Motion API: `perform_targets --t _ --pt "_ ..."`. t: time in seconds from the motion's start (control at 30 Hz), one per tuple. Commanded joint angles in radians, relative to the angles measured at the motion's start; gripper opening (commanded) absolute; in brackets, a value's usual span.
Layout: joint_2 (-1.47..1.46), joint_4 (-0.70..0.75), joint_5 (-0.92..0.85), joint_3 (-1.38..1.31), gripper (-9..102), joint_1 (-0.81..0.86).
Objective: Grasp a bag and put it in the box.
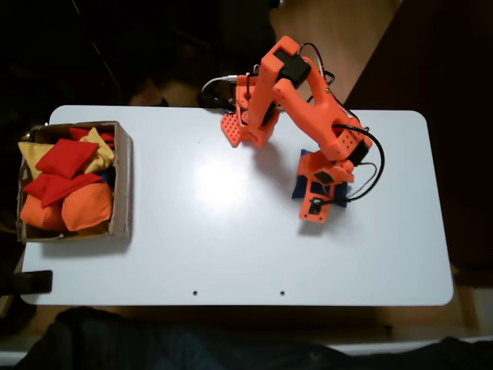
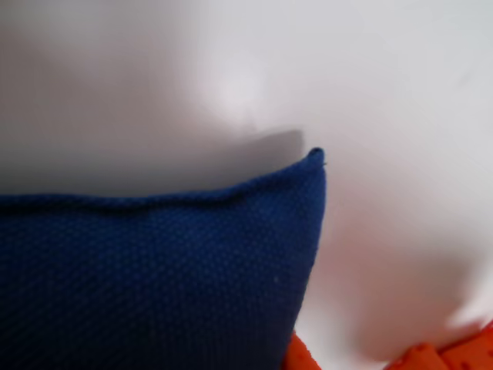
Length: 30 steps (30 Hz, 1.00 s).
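The fixed view looks straight down from high above the white table [image 1: 231, 231], with the whole tabletop in sight. The wrist view sits very close to the blue bag [image 2: 154, 277] on that table – both views share this bag [image 1: 297, 185].

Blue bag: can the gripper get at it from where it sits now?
Probably yes. In the fixed view the gripper is right over the blue bag on the white table, nothing else nearby. The wrist view shows the bag close up, orange fingertips beside it. The jaws are open.
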Motion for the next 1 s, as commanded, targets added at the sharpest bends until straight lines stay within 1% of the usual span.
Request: perform_targets --t 0.0,0.2,0.43,0.53,0.57,0.6,0.67,0.7,0.8,0.83,0.9,0.97 --pt "0.005 -0.009 0.002 0.005 88 0.014" --pt "0.008 -0.025 -0.017 0.02 70 0.014" --pt "0.018 -0.041 -0.023 0.034 62 0.015" --pt "0.018 -0.051 -0.023 0.034 53 0.015" --pt "0.02 -0.054 -0.023 0.034 48 0.015" --pt "0.021 -0.057 -0.023 0.034 44 0.015" --pt "0.026 -0.06 -0.02 0.034 41 0.017" --pt "0.029 -0.061 -0.018 0.034 37 0.017" --pt "0.037 -0.063 -0.012 0.034 34 0.021" --pt "0.04 -0.064 -0.009 0.034 31 0.025" --pt "0.046 -0.066 0.0 0.029 28 0.029" --pt "0.06 -0.066 0.009 0.025 22 0.034"
